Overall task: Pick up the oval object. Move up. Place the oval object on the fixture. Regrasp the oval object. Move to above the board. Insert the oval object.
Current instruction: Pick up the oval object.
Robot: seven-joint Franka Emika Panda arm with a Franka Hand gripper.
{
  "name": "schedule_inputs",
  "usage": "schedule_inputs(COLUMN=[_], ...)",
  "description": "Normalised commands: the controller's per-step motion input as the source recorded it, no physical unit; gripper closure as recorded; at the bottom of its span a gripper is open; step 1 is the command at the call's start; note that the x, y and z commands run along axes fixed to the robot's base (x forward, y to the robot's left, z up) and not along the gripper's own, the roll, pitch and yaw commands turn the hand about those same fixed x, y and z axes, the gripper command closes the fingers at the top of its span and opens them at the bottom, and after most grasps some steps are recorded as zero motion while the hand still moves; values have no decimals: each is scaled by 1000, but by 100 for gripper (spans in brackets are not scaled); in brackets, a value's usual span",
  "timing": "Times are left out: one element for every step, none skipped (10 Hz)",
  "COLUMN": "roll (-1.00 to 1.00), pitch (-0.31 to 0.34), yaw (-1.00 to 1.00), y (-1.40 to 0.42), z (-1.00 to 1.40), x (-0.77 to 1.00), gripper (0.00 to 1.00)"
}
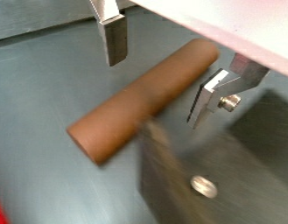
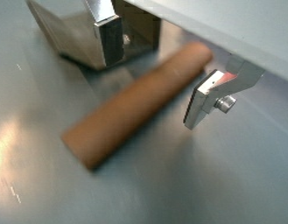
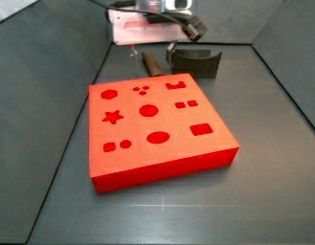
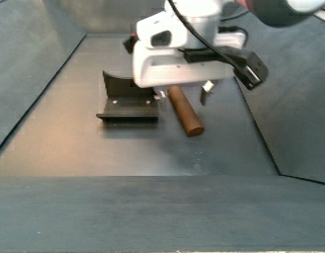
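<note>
The oval object [image 1: 140, 101] is a brown peg lying flat on the grey floor, seen in both wrist views [image 2: 134, 109]. My gripper [image 1: 161, 70] hangs just over its far end, open, one silver finger [image 1: 115, 39] on each side with gaps to the peg. In a side view the peg [image 4: 186, 112] lies right beside the dark fixture [image 4: 125, 104], under the gripper [image 4: 178, 87]. The fixture also shows close by in a wrist view [image 2: 70, 35]. The red board [image 3: 157, 124] with its shaped holes lies nearer the camera in a side view, in front of the fixture [image 3: 195, 62].
Grey walls enclose the floor on all sides [image 3: 70, 57]. The fixture's base plate with a screw [image 1: 202, 185] sits close to the peg's near end.
</note>
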Motion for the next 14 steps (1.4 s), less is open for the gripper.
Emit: schedule_inputs(roll=[36, 0, -40, -129, -200, -87, 0, 0, 0, 0, 0, 0, 0, 0], pitch=[-273, -171, -36, -37, -41, -59, -49, -66, -34, -49, 0, 0, 0, 0], yaw=[-403, -263, -11, -23, -60, -43, -14, -20, 0, 0, 0, 0, 0, 0], y=[0, 77, 134, 177, 220, 74, 0, 0, 0, 0, 0, 0, 0, 0], z=[-474, -211, 0, 89, 297, 0, -3, -51, -34, -71, 0, 0, 0, 0], x=[-483, -349, -43, 0, 163, 37, 29, 26, 0, 0, 0, 0, 0, 0], gripper=[0, 0, 0, 0, 0, 0, 0, 0, 0, 0, 100, 100, 100, 100])
